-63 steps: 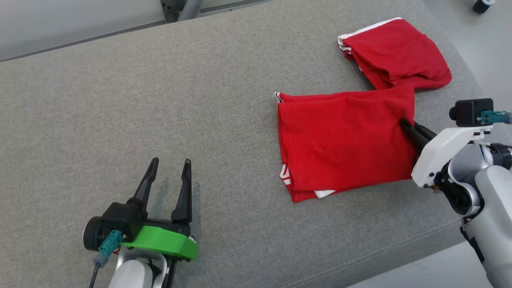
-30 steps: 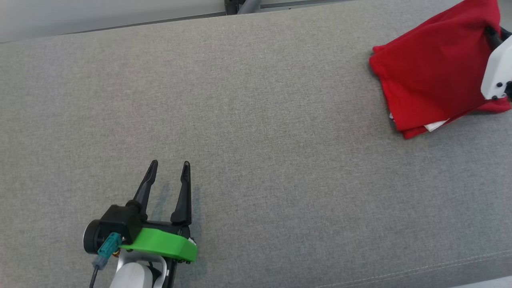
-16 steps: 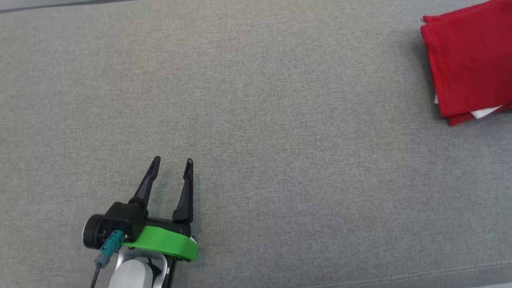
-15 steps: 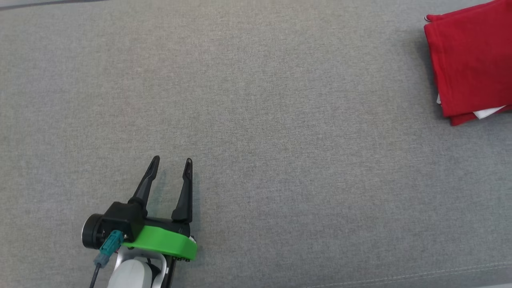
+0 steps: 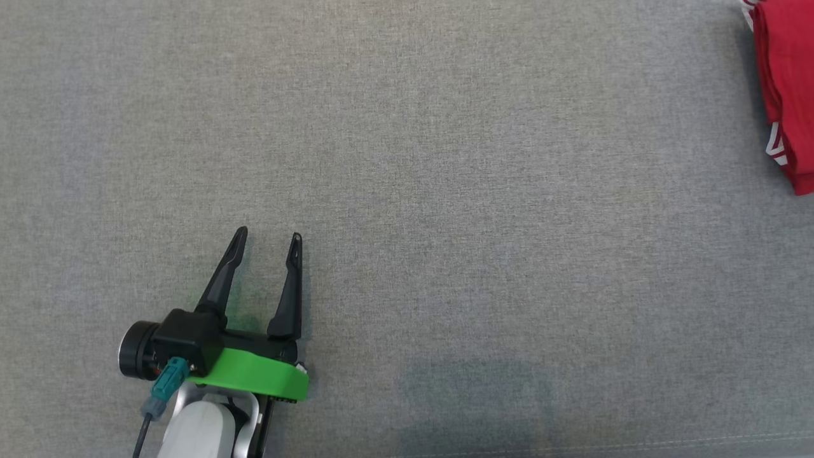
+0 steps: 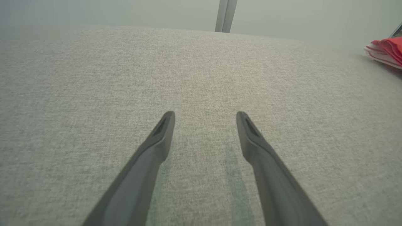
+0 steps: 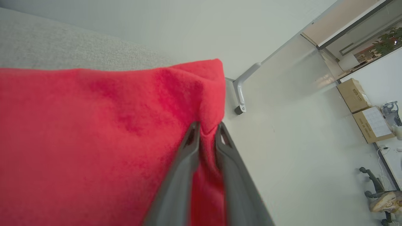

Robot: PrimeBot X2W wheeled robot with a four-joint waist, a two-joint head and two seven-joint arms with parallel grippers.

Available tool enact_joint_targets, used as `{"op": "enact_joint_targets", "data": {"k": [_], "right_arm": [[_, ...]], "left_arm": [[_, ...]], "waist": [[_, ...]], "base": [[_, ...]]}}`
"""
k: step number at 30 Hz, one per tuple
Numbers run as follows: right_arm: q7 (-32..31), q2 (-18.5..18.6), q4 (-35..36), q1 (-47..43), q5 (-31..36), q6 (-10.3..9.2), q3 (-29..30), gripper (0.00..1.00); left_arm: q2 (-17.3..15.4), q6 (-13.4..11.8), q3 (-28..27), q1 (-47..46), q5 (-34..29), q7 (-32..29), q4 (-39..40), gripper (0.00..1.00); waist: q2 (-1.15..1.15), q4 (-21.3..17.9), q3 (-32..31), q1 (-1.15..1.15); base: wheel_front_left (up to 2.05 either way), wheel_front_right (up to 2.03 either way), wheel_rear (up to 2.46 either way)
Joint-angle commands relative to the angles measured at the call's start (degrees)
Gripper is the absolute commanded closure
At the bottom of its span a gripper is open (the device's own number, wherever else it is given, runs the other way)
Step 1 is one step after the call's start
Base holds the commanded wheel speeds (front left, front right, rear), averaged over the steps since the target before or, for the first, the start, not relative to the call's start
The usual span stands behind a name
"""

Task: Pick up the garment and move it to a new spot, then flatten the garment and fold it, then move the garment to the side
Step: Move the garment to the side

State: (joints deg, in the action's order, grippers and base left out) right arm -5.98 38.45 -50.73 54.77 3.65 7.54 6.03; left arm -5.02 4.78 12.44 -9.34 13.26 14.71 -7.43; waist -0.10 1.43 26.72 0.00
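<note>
Pinching red garment edge, right claw, left claw spread empty, white print unreadable

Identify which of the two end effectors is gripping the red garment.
The right end effector, pinching the red garment; the left end effector is open, empty.

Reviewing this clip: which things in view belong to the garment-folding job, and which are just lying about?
Belongs to the job:
red garment, folded, at the head view's right edge
right gripper, shut on its edge
grey padded surface under it

Just about:
left gripper, open, empty, far from the garment
cardboard boxes and metal bracket in the background
</note>
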Motion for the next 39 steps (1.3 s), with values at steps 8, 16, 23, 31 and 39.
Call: {"op": "enact_joint_targets", "data": {"k": [8,16,23,31,39], "right_arm": [[3.7,-2.8,-2.4,1.8,7.5,-0.11,5.6,0.00],[8.4,-6.5,-2.0,3.1,10.0,-0.11,6.5,0.00],[12.9,-9.5,-1.7,2.9,9.2,-0.11,4.3,0.00],[18.0,-14.7,-1.7,-0.7,3.3,-0.11,-1.1,0.00],[20.2,-19.5,2.1,-7.4,-4.4,-0.11,-5.4,0.00]], "left_arm": [[-0.8,-0.7,0.3,-1.1,-0.4,-0.3,0.7,0.00],[-1.0,-0.8,0.6,-1.2,0.1,-0.2,0.2,0.00],[-0.6,-1.4,0.3,-1.0,1.1,0.0,0.1,0.00],[0.1,-2.4,-1.1,0.4,3.2,0.3,-1.4,0.00],[0.8,-3.3,-1.5,0.4,3.5,0.5,-3.7,0.00]], "waist": [[0.10,0.5,1.8,0.00],[0.10,-0.4,-0.1,0.00],[0.10,-0.8,-3.8,0.00],[0.10,-0.3,-11.1,0.00],[0.10,1.0,-17.7,0.00]], "base": [[0.00,0.00,0.00],[0.00,0.00,0.00],[0.00,0.00,0.00],[0.00,0.00,0.00],[0.00,0.00,0.00]]}}
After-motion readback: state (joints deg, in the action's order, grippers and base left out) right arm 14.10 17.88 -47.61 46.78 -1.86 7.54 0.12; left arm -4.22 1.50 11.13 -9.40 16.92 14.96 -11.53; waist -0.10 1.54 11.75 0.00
